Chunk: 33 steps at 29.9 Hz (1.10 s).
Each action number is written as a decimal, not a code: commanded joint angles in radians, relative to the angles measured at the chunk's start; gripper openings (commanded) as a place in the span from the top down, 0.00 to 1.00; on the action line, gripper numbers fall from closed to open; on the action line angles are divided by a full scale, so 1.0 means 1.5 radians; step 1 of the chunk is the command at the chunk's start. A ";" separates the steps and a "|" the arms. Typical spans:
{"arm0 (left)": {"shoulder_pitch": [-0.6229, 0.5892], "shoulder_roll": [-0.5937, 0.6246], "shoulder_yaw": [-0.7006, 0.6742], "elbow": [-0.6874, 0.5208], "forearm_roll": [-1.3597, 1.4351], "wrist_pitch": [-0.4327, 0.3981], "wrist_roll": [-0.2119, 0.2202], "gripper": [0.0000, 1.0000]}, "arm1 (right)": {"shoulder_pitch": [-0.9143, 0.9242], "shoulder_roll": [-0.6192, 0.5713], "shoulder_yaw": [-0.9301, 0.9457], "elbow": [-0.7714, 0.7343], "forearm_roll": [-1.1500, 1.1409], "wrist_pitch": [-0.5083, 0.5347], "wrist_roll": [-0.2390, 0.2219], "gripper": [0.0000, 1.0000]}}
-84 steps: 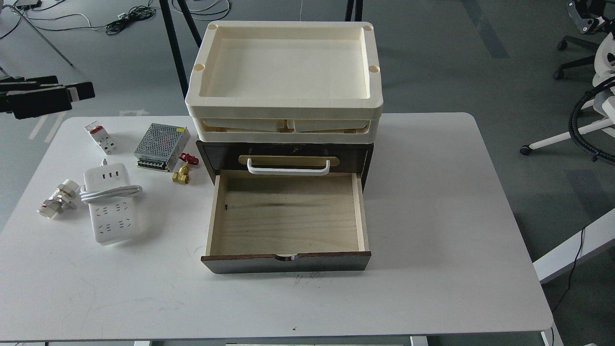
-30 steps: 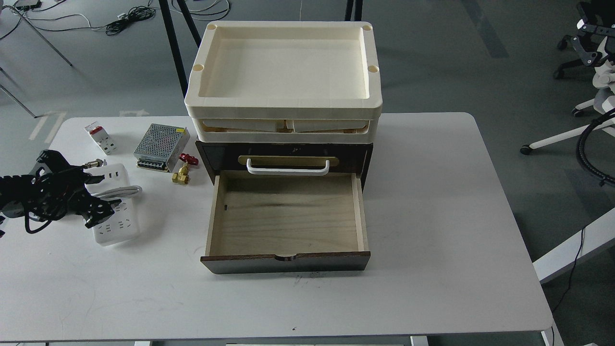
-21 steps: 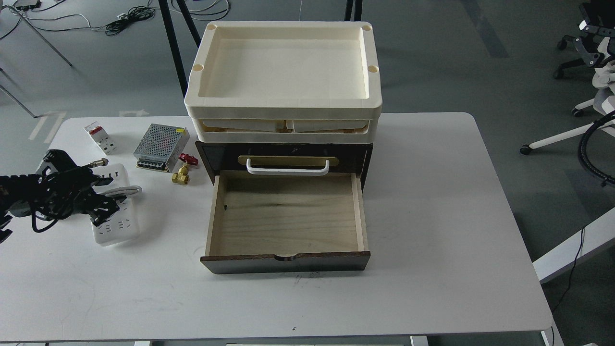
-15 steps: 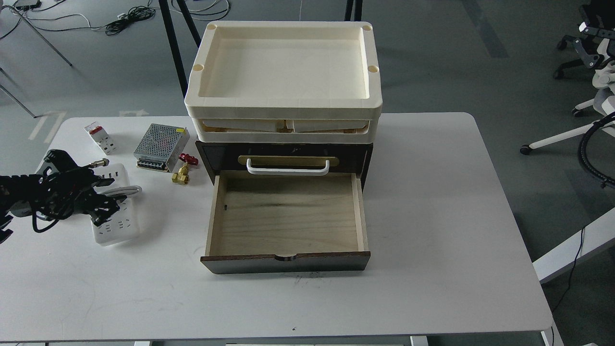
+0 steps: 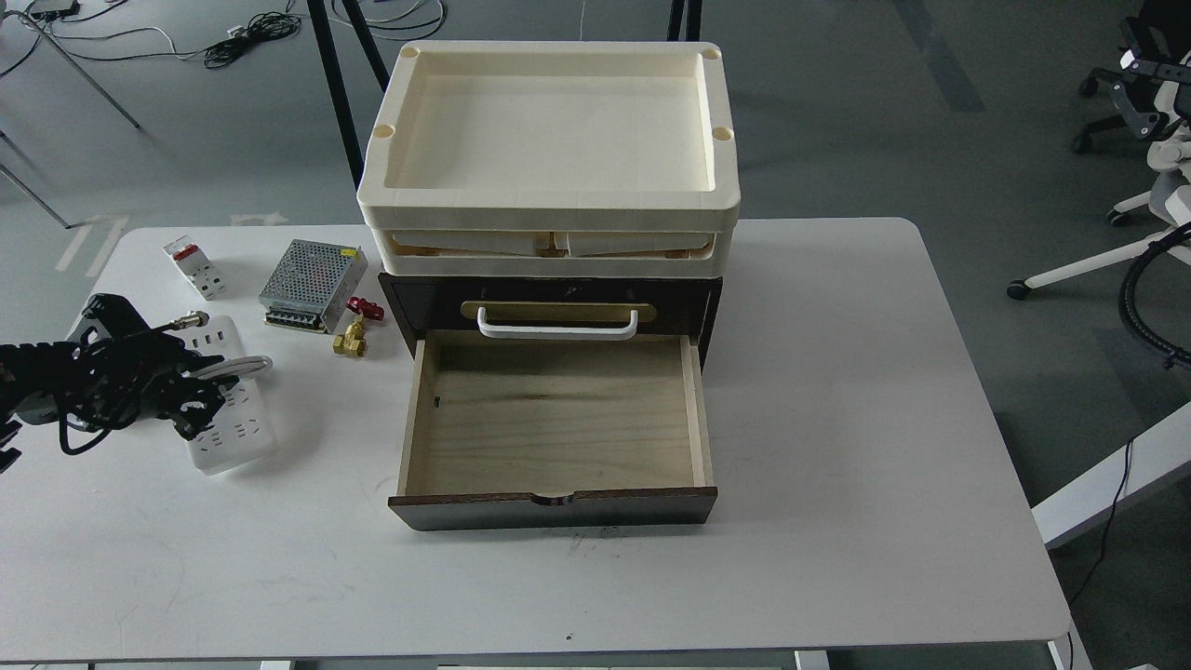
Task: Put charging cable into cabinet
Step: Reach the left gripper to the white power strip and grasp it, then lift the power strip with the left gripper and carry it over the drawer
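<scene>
The charging cable (image 5: 237,433), a white power strip with its cord looped across it, lies on the table left of the cabinet. My left gripper (image 5: 207,386) comes in from the left and sits on top of the strip's middle, at the cord loop. It is dark and I cannot tell its fingers apart. The dark brown cabinet (image 5: 549,293) stands mid-table. Its lower drawer (image 5: 554,419) is pulled out, showing a bare pale wood floor. The upper drawer with the white handle (image 5: 556,326) is closed. My right gripper is out of view.
Stacked cream plastic trays (image 5: 549,121) sit on the cabinet. A silver power supply box (image 5: 312,272), a white block with a red switch (image 5: 194,265) and a brass valve with a red handle (image 5: 352,340) lie behind the strip. The white table (image 5: 837,419) extends right.
My left arm has come in from the left and settled over the power strip. In the last half second the strip has shifted slightly to the right under the gripper.
</scene>
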 commanded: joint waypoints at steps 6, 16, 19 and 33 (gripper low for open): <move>-0.007 -0.001 0.000 0.000 -0.002 0.001 0.000 0.96 | -0.004 0.000 0.000 -0.001 0.000 -0.001 0.001 0.01; -0.042 0.025 -0.009 -0.010 -0.007 0.011 0.000 0.97 | -0.005 0.000 0.000 -0.001 0.000 -0.001 0.001 0.01; -0.057 0.055 -0.014 -0.037 -0.008 0.015 0.000 0.98 | -0.005 0.000 0.002 -0.002 0.000 -0.001 0.001 0.01; -0.161 0.324 -0.043 -0.423 -0.009 -0.017 0.000 0.98 | -0.005 0.000 0.013 -0.001 0.000 -0.001 0.001 0.01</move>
